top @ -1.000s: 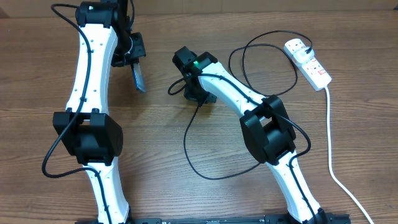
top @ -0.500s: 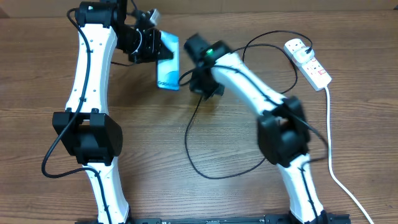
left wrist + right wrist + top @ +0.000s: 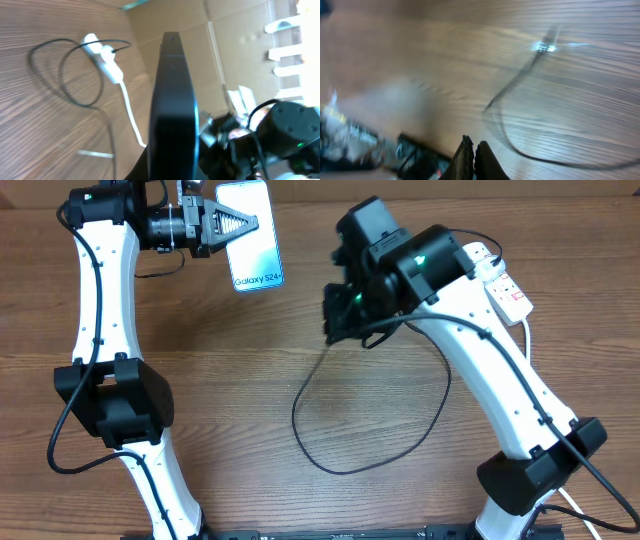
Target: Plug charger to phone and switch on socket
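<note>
Black charger (image 3: 296, 415) must next meet the phone (image 3: 258, 250) clamped in my left gripper (image 3: 232, 223); my right gripper (image 3: 472, 149) is pinched shut.

Robot lab bench: left arm (image 3: 98, 300), right arm (image 3: 495, 370) mounted at wood-grain table (image 3: 240, 390); cardboard wall (image 3: 240, 45) behind.

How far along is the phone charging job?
Done: the phone is held up, clamped in the left gripper. In hand: the right gripper is shut on nothing. Left: connector is not in the phone; neither gripper is at the socket.
</note>
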{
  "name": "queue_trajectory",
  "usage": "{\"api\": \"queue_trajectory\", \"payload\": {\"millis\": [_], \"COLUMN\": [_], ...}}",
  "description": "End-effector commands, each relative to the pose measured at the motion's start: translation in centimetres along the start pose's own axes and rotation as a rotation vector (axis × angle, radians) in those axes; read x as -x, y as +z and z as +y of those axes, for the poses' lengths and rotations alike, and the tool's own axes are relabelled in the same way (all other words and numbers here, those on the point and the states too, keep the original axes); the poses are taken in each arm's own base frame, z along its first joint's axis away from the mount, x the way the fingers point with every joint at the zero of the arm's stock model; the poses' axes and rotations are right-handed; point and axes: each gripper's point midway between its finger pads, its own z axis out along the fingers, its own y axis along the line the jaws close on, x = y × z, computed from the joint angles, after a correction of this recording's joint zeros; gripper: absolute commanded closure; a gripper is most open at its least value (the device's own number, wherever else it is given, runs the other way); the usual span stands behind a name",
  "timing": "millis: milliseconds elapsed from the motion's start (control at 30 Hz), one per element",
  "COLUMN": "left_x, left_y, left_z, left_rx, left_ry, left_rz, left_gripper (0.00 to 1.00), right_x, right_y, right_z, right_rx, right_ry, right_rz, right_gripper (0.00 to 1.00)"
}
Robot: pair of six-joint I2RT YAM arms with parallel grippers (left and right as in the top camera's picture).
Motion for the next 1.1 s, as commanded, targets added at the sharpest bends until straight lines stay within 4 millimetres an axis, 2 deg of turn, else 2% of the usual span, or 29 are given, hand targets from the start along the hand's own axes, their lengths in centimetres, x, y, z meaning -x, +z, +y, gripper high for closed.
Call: {"api": "queue_trajectory", "payload": {"millis": [0, 100, 200, 233, 300, 400, 467, 567, 633, 767, 967, 1067], "left_x": [-0.1, -0.1, 0.0, 0.0, 0.1, 0.2, 0.0, -0.5, -1.2, -2.0, -2.3, -2.5], "left_y": [0.5, 0.5, 0.6, 0.5, 0.3, -0.9, -2.1, -4.2, -5.4, -5.8, -4.3, -3.5], "left_z": [-2.4, -2.4, -2.1, -1.5, 0.1, 4.3, 7.0, 10.6, 12.2, 13.1, 13.1, 13.0], "left_rx": [-0.145, -0.146, -0.126, -0.093, -0.002, 0.240, 0.404, 0.644, 0.772, 0.872, 0.890, 0.897], "left_ry": [0.012, 0.007, 0.009, 0.009, 0.014, -0.023, -0.089, -0.156, -0.196, -0.205, -0.178, -0.165], "left_rz": [0.009, 0.010, 0.010, 0.008, 0.004, -0.004, -0.015, -0.024, -0.020, 0.010, 0.041, 0.056], "left_gripper": [0.96, 0.96, 0.96, 0.96, 0.96, 0.96, 0.96, 0.96, 0.96, 0.96, 0.96, 0.96], "right_x": [-1.9, -1.9, -0.5, 0.4, 1.6, 3.1, 4.0, 5.5, 6.2, 7.0, 8.4, 9.0], "right_y": [-1.1, -0.7, -0.4, -0.4, -0.7, -0.4, 0.4, 2.4, 4.1, 7.3, 11.1, 13.8], "right_z": [3.8, 3.7, 0.9, -0.8, -2.8, -4.9, -4.9, -4.9, -5.0, -4.7, -6.9, -8.3], "right_rx": [0.116, 0.070, -0.069, -0.136, -0.211, -0.269, -0.255, -0.229, -0.231, -0.198, -0.265, -0.297], "right_ry": [-0.145, -0.145, 0.000, 0.086, 0.198, 0.315, 0.315, 0.293, 0.255, 0.208, 0.240, 0.263], "right_rz": [0.016, 0.000, -0.066, -0.110, -0.177, -0.257, -0.280, -0.311, -0.299, -0.200, -0.109, -0.098], "right_gripper": [0.96, 0.96, 0.96, 0.96, 0.96, 0.90, 0.81, 0.45, 0.34, 0.30, 0.29, 0.36]}}
